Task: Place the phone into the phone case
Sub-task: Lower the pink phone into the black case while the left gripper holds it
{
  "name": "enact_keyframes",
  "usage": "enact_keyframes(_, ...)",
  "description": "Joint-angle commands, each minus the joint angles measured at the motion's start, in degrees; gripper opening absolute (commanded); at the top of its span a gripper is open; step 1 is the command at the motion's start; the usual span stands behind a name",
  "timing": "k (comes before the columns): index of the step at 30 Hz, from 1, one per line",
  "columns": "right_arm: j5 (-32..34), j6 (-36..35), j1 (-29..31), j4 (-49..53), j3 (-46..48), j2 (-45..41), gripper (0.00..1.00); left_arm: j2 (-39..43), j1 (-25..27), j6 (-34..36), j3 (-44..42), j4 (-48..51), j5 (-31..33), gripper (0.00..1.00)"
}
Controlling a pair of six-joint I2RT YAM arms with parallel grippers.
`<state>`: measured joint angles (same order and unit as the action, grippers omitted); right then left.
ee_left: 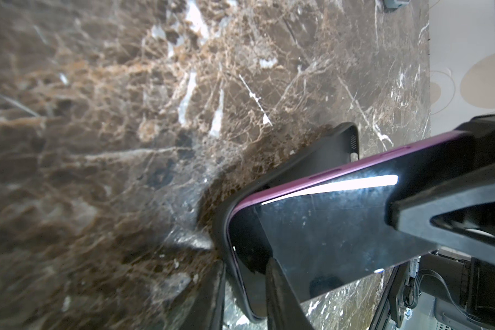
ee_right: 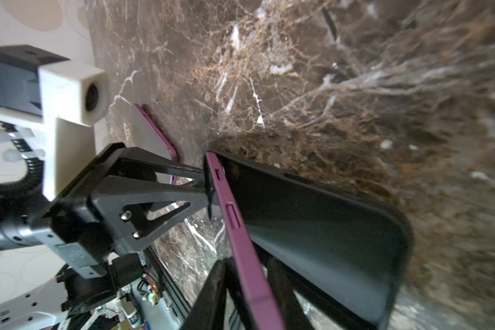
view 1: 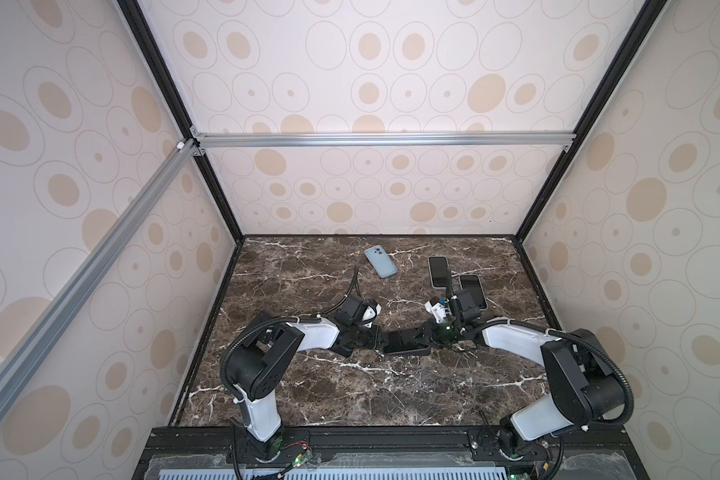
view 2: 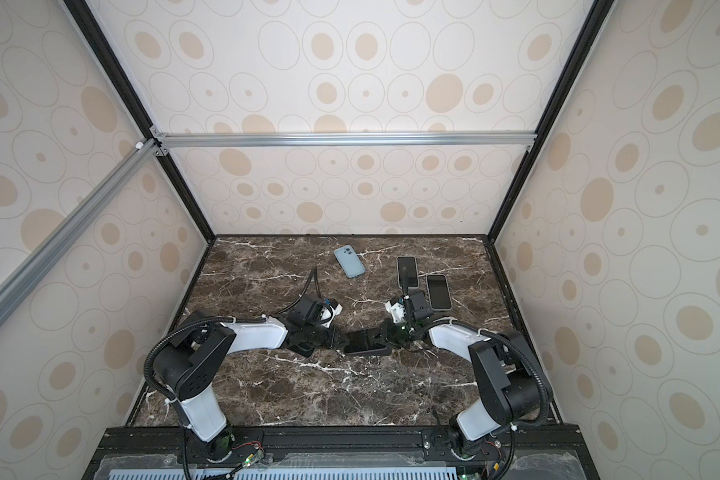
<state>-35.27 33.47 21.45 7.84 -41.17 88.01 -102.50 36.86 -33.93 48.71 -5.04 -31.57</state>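
Observation:
In both top views the two grippers meet end to end over the middle of the table. Between them is the phone (view 1: 400, 343) (view 2: 360, 343), with a dark screen and a purple rim. It lies partly in the black phone case (view 1: 408, 352) (ee_left: 320, 154). My left gripper (ee_left: 245, 265) (view 1: 385, 340) is part open around one end of the phone and case together. At the other end the phone's purple edge (ee_right: 242, 245) stands lifted away from the case (ee_right: 326, 228). My right gripper (ee_right: 247, 263) (view 1: 422, 334) has a finger on each side of that edge. Whether it presses is unclear.
A light blue cased phone (view 1: 380, 262) (view 2: 349, 261) lies face down towards the back of the brown marble table (view 1: 350, 395). Two dark-screened phones (view 1: 438, 272) (view 1: 472, 291) lie side by side at the back right, just behind the right wrist. Patterned walls close three sides.

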Motion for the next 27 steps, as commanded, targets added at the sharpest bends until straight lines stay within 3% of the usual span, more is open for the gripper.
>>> enact_keyframes(1,5.11,-1.83,0.39,5.98,-0.77,1.15,0.31,-1.48,0.93,1.57,1.04,2.23,1.07,0.26)
enact_keyframes(18,9.79,-4.73,0.38,14.69,-4.81,-1.93,0.51,-1.74,0.97,2.38,1.83,4.38,2.26,0.26)
enact_keyframes(27,12.84,-5.52,0.48,16.06,-3.36,-3.10,0.52,-1.65,1.02,2.46,1.90,4.69,2.30,0.26)
